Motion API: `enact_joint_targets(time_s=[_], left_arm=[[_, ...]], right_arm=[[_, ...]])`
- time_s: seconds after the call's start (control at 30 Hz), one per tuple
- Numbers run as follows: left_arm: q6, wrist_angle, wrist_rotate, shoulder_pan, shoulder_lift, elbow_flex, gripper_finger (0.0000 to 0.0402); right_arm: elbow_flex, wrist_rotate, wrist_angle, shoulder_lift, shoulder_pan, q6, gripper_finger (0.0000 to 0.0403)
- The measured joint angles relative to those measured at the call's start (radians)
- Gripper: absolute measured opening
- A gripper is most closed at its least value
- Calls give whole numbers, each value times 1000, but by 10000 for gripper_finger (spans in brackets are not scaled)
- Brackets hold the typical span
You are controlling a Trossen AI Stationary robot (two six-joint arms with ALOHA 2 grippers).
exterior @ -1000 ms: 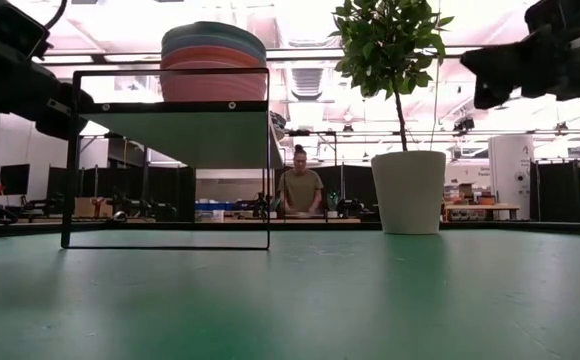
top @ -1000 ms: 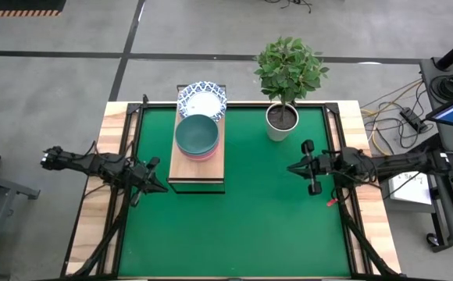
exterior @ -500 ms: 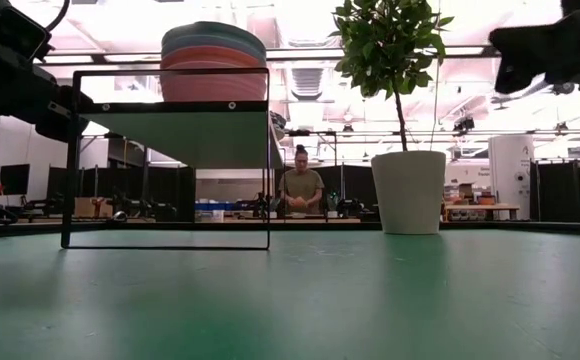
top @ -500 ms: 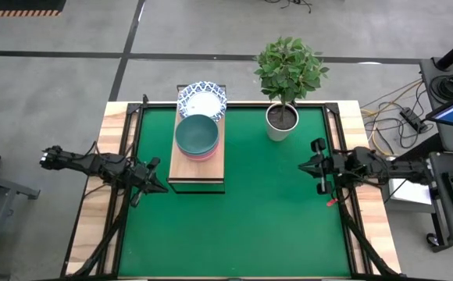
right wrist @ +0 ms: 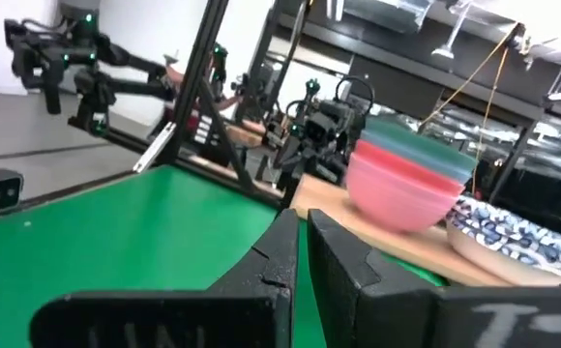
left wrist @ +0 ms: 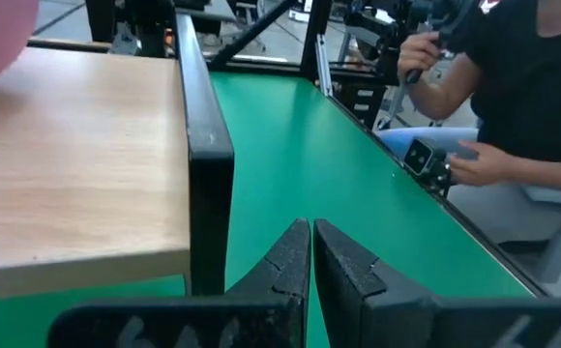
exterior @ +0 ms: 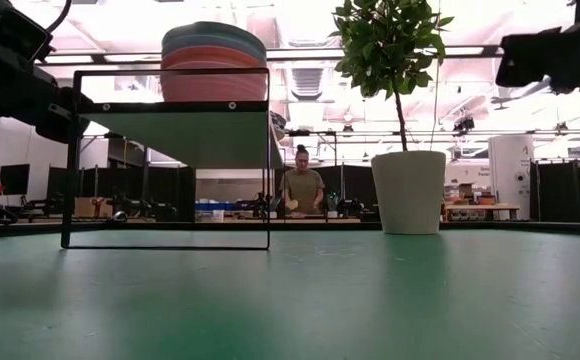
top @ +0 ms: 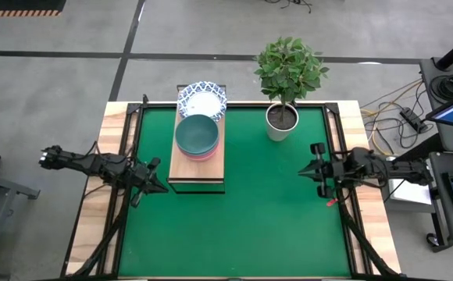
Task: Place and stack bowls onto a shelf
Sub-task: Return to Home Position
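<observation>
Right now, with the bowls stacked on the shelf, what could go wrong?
1. The left gripper, fingers shut, sits close to the shelf; a swing might nudge it.
2. The patterned bowls seem to overhang its far end and could slip if jolted.
The right gripper is well clear.

Colours on the green mat (top: 242, 211)

The shelf (top: 197, 168), left of centre in the high view, has a light-wood board and a black frame. On it the teal bowl (top: 196, 133) lies on top, and the rim of a pink bowl (top: 205, 157) shows under it. Above them in the frame, the patterned bowl (top: 202, 99) is white inside with a blue pattern on its rim. The pot (top: 281, 125) is white, the plant (top: 290, 66) green, the table (top: 113, 133) light wood and the arms (top: 94, 164) black.
</observation>
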Motion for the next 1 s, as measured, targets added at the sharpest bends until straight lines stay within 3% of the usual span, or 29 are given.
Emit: enact_joint_targets(time_s=[0.33, 1.0], left_arm=[[0, 0, 0, 1, 6, 0, 0], [0, 0, 1, 1, 10, 0, 0]], right_arm=[[1, 94, -59, 28, 0, 15, 18], [3, 98, -58, 53, 0, 26, 18]])
